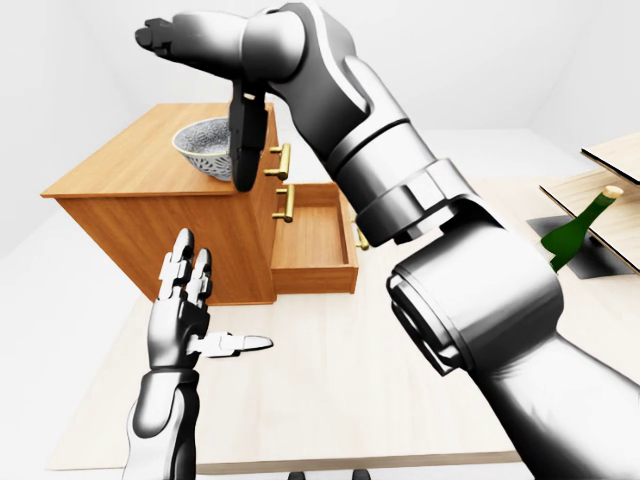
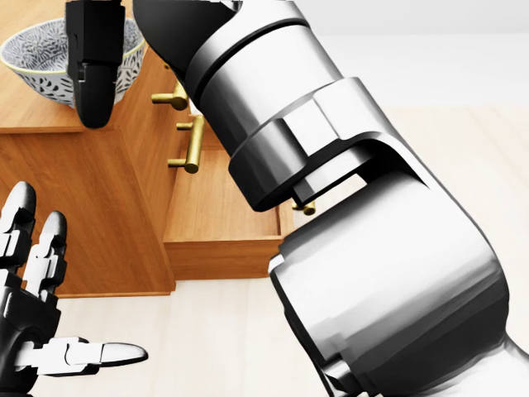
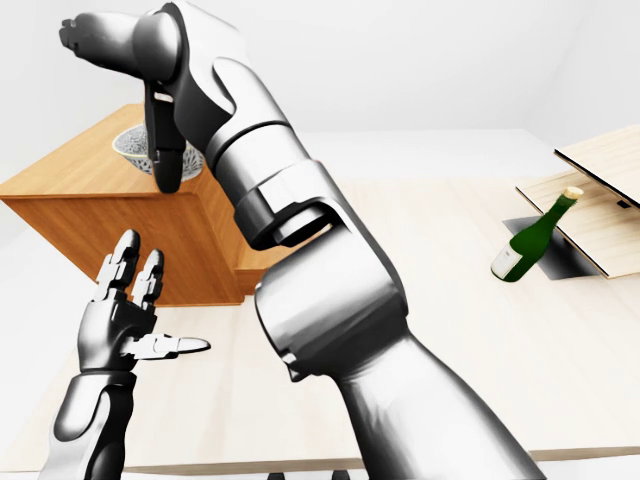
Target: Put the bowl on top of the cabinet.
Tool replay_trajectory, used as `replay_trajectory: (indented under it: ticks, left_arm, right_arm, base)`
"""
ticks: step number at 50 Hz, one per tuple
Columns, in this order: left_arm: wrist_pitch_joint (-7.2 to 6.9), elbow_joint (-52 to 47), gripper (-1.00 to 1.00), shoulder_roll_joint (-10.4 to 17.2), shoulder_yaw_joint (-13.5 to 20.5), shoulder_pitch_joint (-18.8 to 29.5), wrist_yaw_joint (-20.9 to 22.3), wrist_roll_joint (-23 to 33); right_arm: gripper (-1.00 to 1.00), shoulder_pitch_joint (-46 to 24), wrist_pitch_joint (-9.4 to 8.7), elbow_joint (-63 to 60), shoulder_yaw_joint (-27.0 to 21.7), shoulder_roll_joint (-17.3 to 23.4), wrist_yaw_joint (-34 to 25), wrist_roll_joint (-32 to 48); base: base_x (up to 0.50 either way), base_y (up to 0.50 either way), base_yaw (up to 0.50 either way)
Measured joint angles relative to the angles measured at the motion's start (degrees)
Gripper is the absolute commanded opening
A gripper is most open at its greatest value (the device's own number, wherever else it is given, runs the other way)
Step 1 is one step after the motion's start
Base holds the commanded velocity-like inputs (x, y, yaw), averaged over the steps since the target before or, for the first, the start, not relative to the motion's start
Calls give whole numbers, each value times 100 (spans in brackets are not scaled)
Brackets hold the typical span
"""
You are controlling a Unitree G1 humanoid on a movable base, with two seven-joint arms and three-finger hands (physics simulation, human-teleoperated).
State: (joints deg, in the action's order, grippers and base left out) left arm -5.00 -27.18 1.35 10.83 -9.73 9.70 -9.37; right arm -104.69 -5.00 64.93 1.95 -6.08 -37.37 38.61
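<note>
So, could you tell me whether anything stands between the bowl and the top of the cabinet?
Nothing visible does. The bowl appears to rest on top of the cabinet, near its right edge in the left-eye view. The right hand is open and not gripping it.

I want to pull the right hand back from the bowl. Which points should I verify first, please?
1. The bowl stands upright on the cabinet top: ok.
2. The right hand is open, not closed round the bowl: ok.
3. Its hanging finger is clear of the bowl's rim: cannot tell.
4. The bowl is far from the top's edge: not ok, it sits near the edge above the open drawer.
5. The left hand is open, low and apart from the cabinet: ok.
</note>
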Motion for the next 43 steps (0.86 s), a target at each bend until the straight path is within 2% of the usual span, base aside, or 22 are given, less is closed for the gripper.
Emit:
replay_trajectory:
  ticks: [11,26,34,43]
  left_arm:
    - [0,-22,100,-5,-17,-23,-1,15]
    - [0,32,100,-12,-20,-38,12,25]
    - [0,58,100,-12,-27,-35,10,28]
    - [0,39,100,-9,-30,-33,5,24]
  right_arm:
    - [100,-681,0,-154,-48,343,-140,-226]
    - [100,-1116,0,-520,-45,826,-227,-309]
    - [100,-913,0,-1286,15,985,-263,-197]
    - [100,-76,0,-3015,171,991,-263,239]
  base:
    - [0,0,0]
    - [0,0,0]
    - [0,0,0]
    - [0,0,0]
